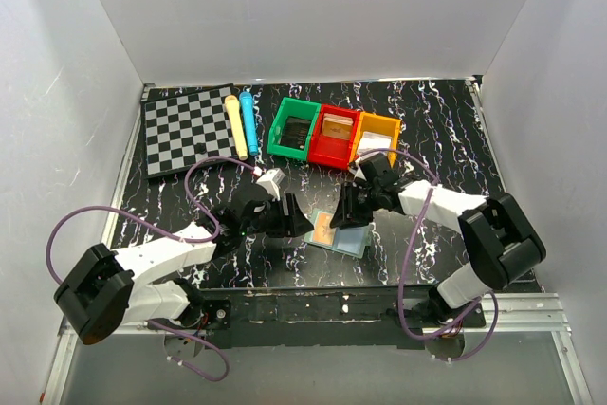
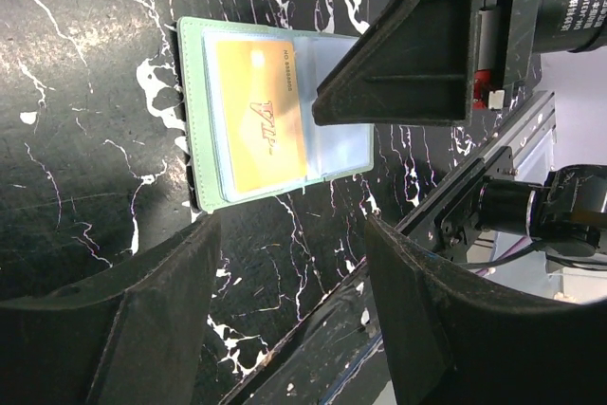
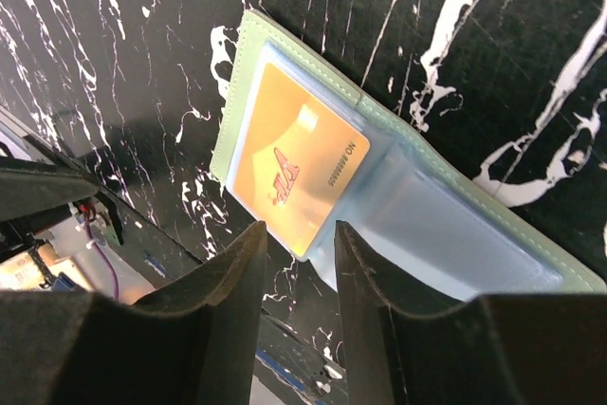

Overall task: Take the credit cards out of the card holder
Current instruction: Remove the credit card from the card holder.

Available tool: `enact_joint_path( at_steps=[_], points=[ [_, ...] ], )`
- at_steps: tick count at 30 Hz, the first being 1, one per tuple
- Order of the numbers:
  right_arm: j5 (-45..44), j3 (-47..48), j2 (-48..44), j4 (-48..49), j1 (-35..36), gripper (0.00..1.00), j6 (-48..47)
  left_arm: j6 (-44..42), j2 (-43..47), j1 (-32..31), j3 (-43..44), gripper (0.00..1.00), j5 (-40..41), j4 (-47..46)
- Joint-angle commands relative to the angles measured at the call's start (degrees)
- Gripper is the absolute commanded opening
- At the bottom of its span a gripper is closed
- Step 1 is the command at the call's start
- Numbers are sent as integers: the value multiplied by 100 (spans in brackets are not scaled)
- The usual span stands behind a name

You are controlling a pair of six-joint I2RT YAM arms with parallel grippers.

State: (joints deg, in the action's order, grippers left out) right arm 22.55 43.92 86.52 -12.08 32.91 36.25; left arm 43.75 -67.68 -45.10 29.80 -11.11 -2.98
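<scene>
Left end effector (image 2: 292, 227), wide and empty, faces right end effector (image 3: 300, 228), narrowly parted, across card holder (image 2: 193, 120) and credit card (image 2: 256, 113).

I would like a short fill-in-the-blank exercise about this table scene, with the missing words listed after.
The flat pale blue card holder lies ____, both panels showing, on the black marbled table.
Its clear pocket holds a thin ____ credit card.
The red plastic bin stands ____ the green plastic bin and the orange plastic bin.
Missing words: open; orange; between.
</scene>
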Motion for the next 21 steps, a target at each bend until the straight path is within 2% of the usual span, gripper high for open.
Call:
enact_joint_path(
  at_steps=[1, 21],
  points=[
    [83, 275, 277, 118, 102, 43, -56, 64, 176, 19, -71, 61, 66, 26],
    [31, 793, 788, -207, 752, 41, -487, 99, 273, 10, -159, 61, -40, -35]
  ],
)
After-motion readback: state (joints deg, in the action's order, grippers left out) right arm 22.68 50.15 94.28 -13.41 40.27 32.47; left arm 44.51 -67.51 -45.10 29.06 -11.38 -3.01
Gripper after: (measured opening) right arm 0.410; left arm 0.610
